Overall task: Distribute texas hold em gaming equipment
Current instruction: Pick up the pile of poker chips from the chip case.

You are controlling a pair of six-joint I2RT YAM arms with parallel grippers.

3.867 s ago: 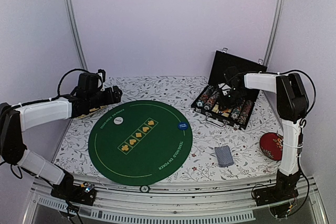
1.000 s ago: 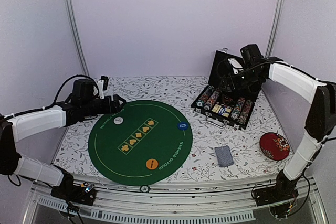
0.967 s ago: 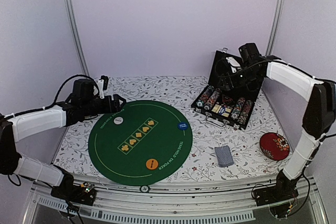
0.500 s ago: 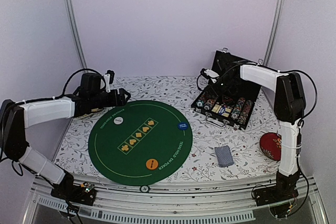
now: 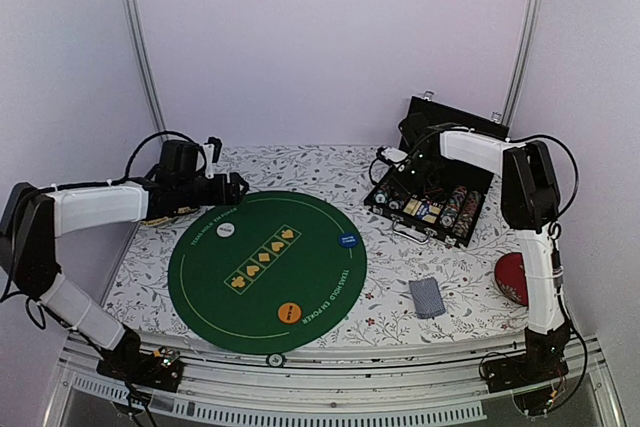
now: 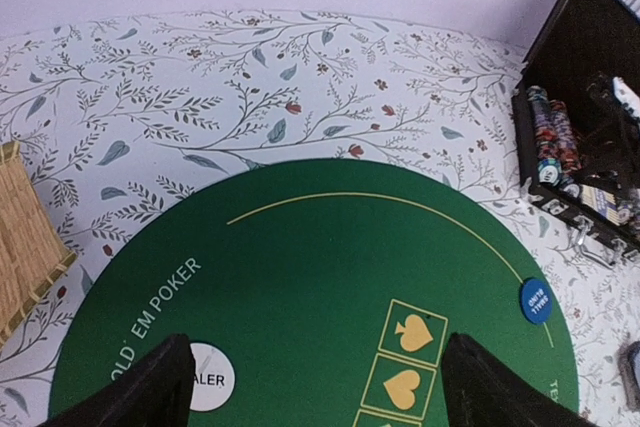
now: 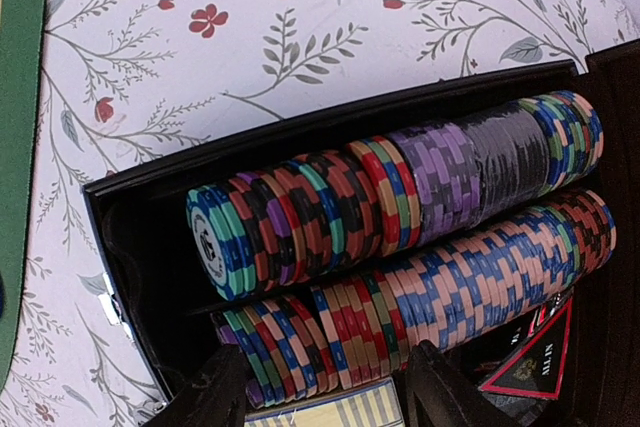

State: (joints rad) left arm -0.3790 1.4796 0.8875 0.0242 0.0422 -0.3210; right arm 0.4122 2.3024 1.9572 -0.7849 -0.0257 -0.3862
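Two rows of poker chips [image 7: 450,287] lie just ahead of my right gripper [image 7: 325,402], packed on edge in the black case [image 7: 130,247] so that they cannot roll. Its jaws stand parted on both sides of the nearer row and pinch nothing; I judge they are lined up this way to take a small stack. My left gripper [image 6: 325,397] hangs wide and empty above the green mat [image 6: 330,247], probably waiting. The white dealer button [image 6: 212,379] lies just beside one of its fingers [image 6: 160,387], and the blue button [image 6: 536,300] lies ahead to the right. Farther out, the card deck [image 5: 427,297] rests off the mat, well apart from both grippers.
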